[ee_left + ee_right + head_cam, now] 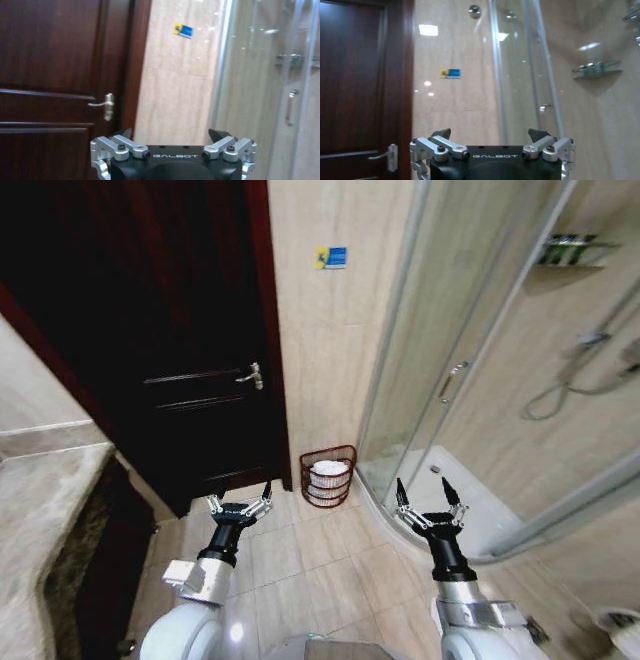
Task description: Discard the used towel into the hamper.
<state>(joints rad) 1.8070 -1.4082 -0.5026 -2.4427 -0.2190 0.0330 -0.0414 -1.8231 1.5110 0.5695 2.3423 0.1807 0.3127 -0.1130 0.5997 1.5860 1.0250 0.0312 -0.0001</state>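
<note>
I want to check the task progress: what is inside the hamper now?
Through the ribbed sides of the hamper, something white, likely a towel, lies inside. Its lower part and the hamper's bottom are hidden. The left gripper and right gripper are both open and hold nothing.

Reddish-brown ribbed hamper (327, 475), white towel (329, 470), dark door (150, 330), beige tiles (320, 555)

Tiled bathroom: glass shower enclosure (470, 370)

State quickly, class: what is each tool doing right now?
Left tool: open, holding nothing, raised near the door.
Right tool: open, holding nothing, raised beside the shower.
</note>
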